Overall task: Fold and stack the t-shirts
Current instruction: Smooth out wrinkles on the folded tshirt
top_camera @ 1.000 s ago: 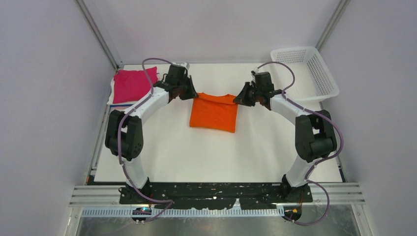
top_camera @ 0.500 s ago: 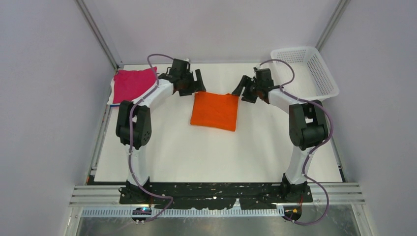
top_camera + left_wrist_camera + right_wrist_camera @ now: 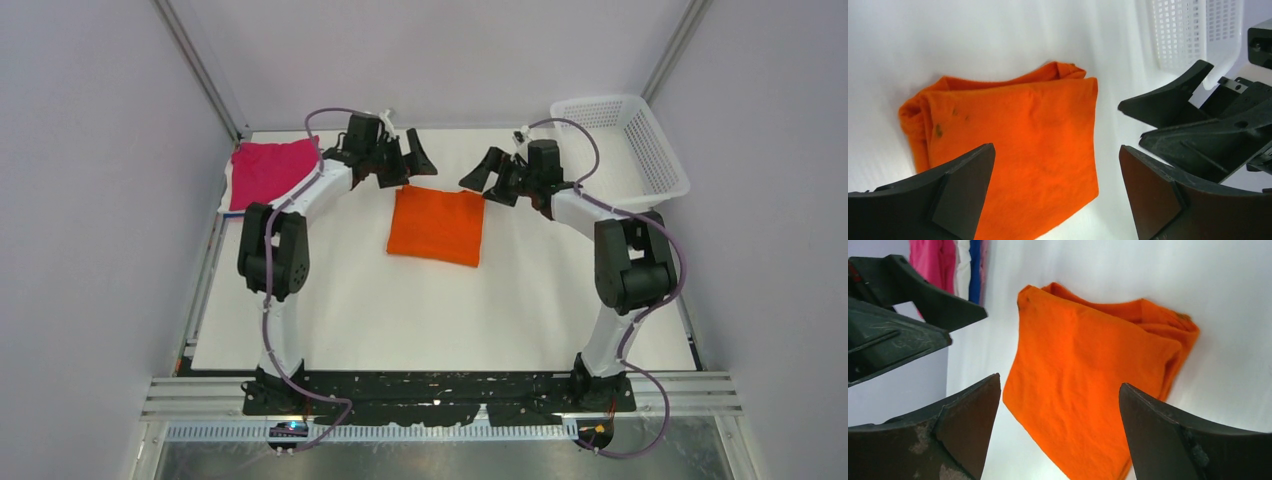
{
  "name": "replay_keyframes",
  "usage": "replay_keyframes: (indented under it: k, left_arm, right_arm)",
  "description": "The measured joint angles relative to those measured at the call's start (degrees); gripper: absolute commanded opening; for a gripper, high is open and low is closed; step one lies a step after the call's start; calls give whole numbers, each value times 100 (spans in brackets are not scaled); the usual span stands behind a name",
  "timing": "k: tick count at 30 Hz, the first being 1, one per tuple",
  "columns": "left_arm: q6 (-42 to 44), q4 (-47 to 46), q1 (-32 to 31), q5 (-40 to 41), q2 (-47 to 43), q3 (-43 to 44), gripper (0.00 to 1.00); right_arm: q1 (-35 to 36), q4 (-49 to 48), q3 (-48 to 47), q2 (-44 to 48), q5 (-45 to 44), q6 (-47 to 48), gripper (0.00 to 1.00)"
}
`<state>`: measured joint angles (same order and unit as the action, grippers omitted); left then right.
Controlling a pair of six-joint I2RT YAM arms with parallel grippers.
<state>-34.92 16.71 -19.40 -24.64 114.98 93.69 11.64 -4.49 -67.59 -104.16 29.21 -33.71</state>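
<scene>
Two end effectors hover at the far edge of the orange t-shirt point(image 3: 437, 225): the left end effector point(image 3: 408, 162) and the right end effector point(image 3: 482, 176) both have their jaws spread wide, with no cloth between them. The shirt lies on the white tabletop point(image 3: 400, 310), roughly central and toward the far side, well apart from the stack of folded shirts point(image 3: 266, 170) in the far-left corner, which has magenta on top and white and blue edges beneath. Your main risk is the pickup. If you pinch only the top layer, the fold will likely peel open on the lift, and soft cloth this size will sag between two grip points. The two tools also sit close together, so converging approaches could bring them into contact. The white basket point(image 3: 665, 165) at the far right is out of your path. The orange shirt looks folded into a compact, slightly skewed rectangle. Its broad face is smooth, but the layered edges on the far side look bunched and uneven. The left wrist view shows a few small dark specks point(image 3: 938, 130) near one corner.
</scene>
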Motion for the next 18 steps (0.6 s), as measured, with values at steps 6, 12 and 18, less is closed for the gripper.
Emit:
replay_keyframes:
  k: [6, 12, 18]
  left_arm:
    - [-107, 411, -11, -188, 1222, 1274, 100]
    - [-94, 1193, -11, -26, 1790, 1491, 100]
    - [-50, 1082, -44, 22, 1366, 728, 100]
  right_arm:
    - [59, -507, -708, -1152, 256, -348, 95]
    - [116, -664, -970, -1847, 363, -562, 96]
    - [229, -953, -535, -1639, 326, -540, 95]
